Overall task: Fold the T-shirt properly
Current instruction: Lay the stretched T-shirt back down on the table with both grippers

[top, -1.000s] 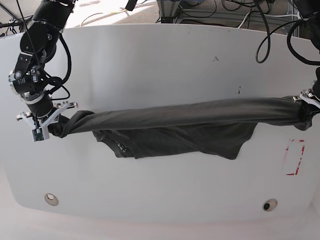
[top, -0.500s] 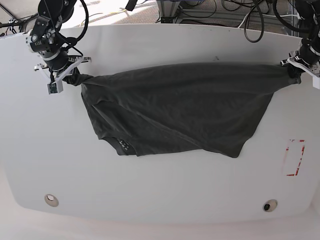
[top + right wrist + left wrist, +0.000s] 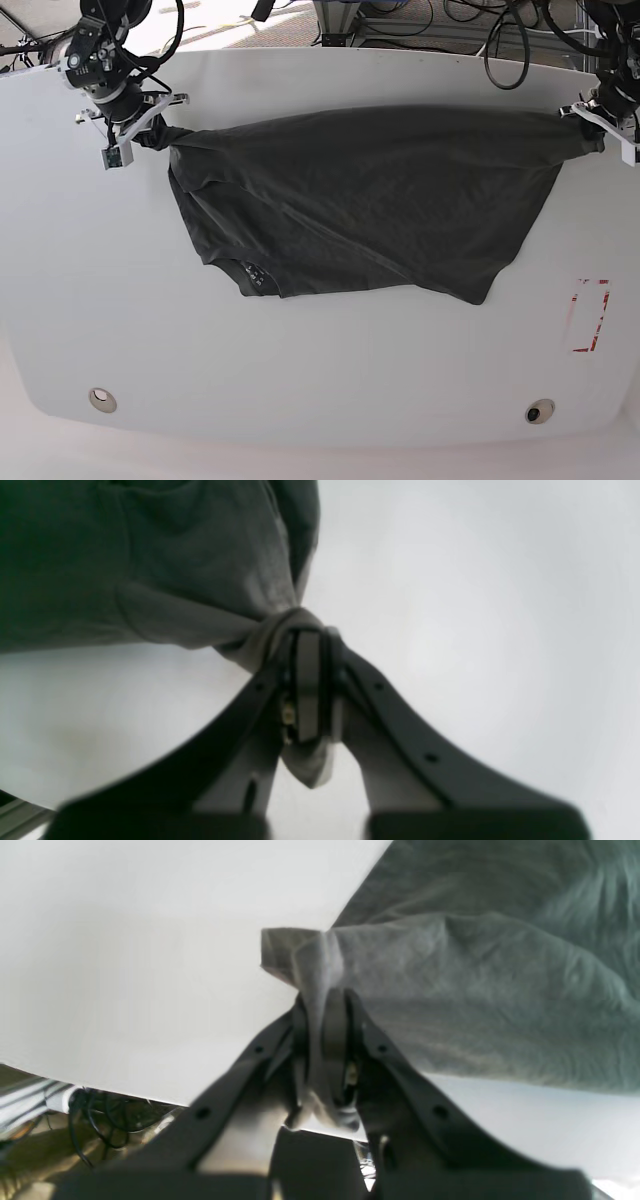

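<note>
The dark grey T-shirt (image 3: pixel 370 200) lies spread across the far half of the white table (image 3: pixel 320 370), stretched between both arms, its collar with the label at the near left edge. My right gripper (image 3: pixel 150 133), at the left of the base view, is shut on a bunched corner of the T-shirt (image 3: pixel 210 580); cloth wraps its fingertips (image 3: pixel 307 680). My left gripper (image 3: pixel 590 133), at the right of the base view, is shut on the opposite corner of the T-shirt (image 3: pixel 450 990), with cloth pinched between its fingers (image 3: pixel 335 1035).
A red-outlined rectangle (image 3: pixel 590 315) is marked on the table at the near right. Two round holes (image 3: pixel 101 399) (image 3: pixel 540 411) sit near the front edge. Cables and equipment (image 3: pixel 400 20) lie beyond the far edge, close behind both arms.
Both grippers carried the T-shirt's edge from mid-table toward the far edge, unrolling the bunched cloth into a flat sheet. In the last half second the shirt shifted slightly farther.
</note>
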You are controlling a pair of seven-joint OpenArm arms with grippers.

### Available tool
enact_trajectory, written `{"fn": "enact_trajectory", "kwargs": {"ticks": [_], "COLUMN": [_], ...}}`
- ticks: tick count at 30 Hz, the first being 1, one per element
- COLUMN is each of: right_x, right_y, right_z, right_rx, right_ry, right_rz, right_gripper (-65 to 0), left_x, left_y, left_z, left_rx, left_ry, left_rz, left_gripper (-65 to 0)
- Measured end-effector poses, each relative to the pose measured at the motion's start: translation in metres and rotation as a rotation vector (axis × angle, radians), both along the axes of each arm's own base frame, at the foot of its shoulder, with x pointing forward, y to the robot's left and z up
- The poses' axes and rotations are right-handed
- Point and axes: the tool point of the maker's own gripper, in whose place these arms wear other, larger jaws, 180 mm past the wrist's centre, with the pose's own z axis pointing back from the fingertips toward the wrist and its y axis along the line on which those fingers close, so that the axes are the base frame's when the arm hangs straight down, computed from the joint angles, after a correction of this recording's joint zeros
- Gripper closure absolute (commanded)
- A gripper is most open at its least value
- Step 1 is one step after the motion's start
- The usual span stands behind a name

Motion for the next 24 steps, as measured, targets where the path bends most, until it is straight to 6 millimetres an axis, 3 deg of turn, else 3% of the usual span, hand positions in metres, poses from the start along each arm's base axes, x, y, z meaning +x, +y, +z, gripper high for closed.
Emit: {"fn": "enact_trajectory", "kwargs": {"ticks": [4, 6, 7, 11, 17, 24], "right_x": [-0.008, -0.011, -0.011, -0.013, -0.009, 0.011], "right_y": [-0.003, -0.003, -0.003, -0.002, -0.028, -0.015], "right_z": [-0.003, -0.005, -0.004, 0.004, 0.028, 0.055], "right_rx": [-0.008, -0.005, -0.003, 0.077, 0.123, 0.241], "right_ry": [0.021, 0.028, 0.025, -0.025, -0.129, -0.243], "right_rz": [-0.001, -0.005, -0.007, -0.028, -0.114, -0.064], "right_gripper": [-41.4, -53.1, -55.2, -55.8, -55.8, -55.8], "left_x": [0.001, 0.001, 0.001, 0.001, 0.001, 0.001], "left_y": [-0.003, -0.003, -0.003, -0.003, -0.002, -0.003], "left_z": [0.000, 0.000, 0.000, 0.000, 0.000, -0.001], "left_rx": [0.001, 0.002, 0.002, 0.003, 0.003, 0.003], "left_ry": [-0.001, -0.002, -0.001, 0.000, 0.000, 0.002], "left_rz": [-0.028, -0.028, -0.028, -0.028, -0.028, -0.031], "left_gripper": [0.0, 0.0, 0.0, 0.0, 0.0, 0.0]}}
